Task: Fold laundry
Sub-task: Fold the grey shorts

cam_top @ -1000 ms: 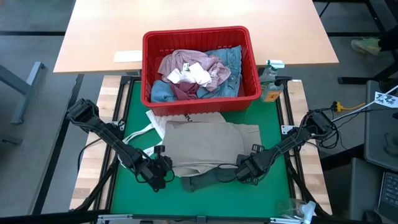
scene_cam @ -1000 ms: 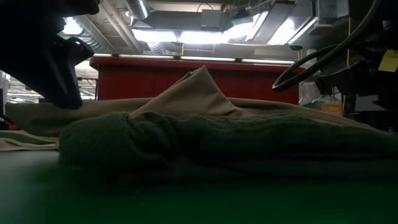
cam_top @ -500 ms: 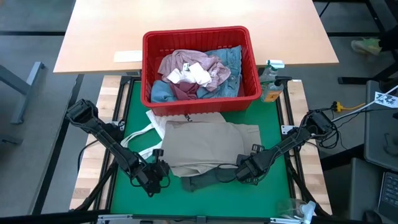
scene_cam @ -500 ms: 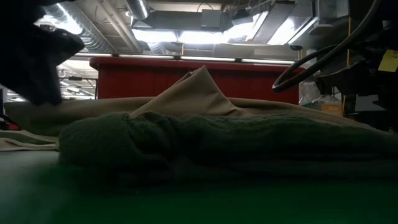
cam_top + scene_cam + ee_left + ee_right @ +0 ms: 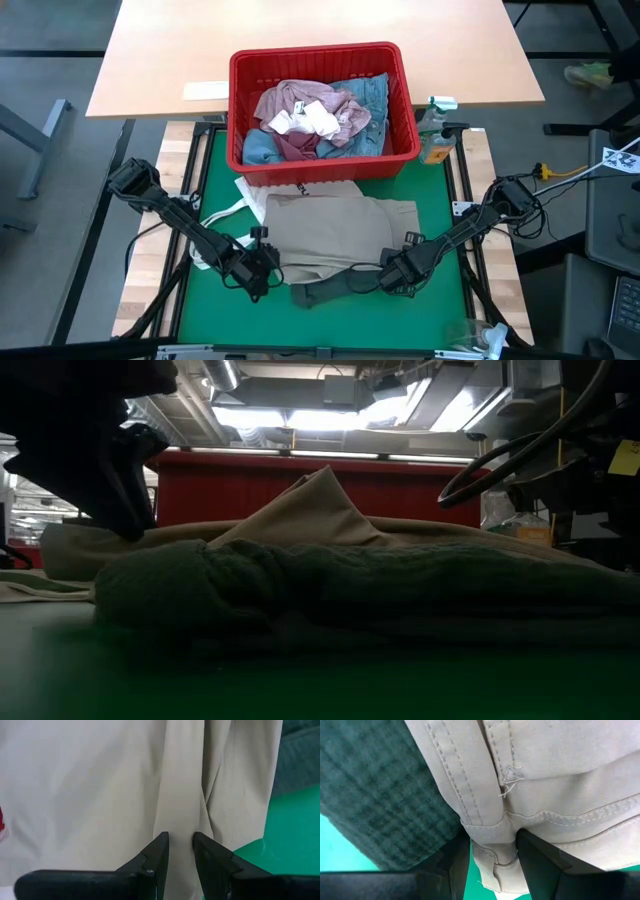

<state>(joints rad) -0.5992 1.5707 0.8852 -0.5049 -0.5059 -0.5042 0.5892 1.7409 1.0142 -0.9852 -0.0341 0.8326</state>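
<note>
Left gripper [image 5: 262, 268] shifted back right onto beige trousers [image 5: 335, 232], fingers part open around a creased fold, right gripper [image 5: 392, 272] clamping the stitched waistband, lower centre beside the rumpled dark green top [image 5: 325, 291]

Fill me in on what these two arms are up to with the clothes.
It's a laundry-folding job. The beige trousers lie spread on the green mat, with a dark green top at their near edge. The left gripper is part open around a fold at the trousers' left side, and the right gripper is clamped on their waistband at the right. More clothes wait in the red basket.
</note>
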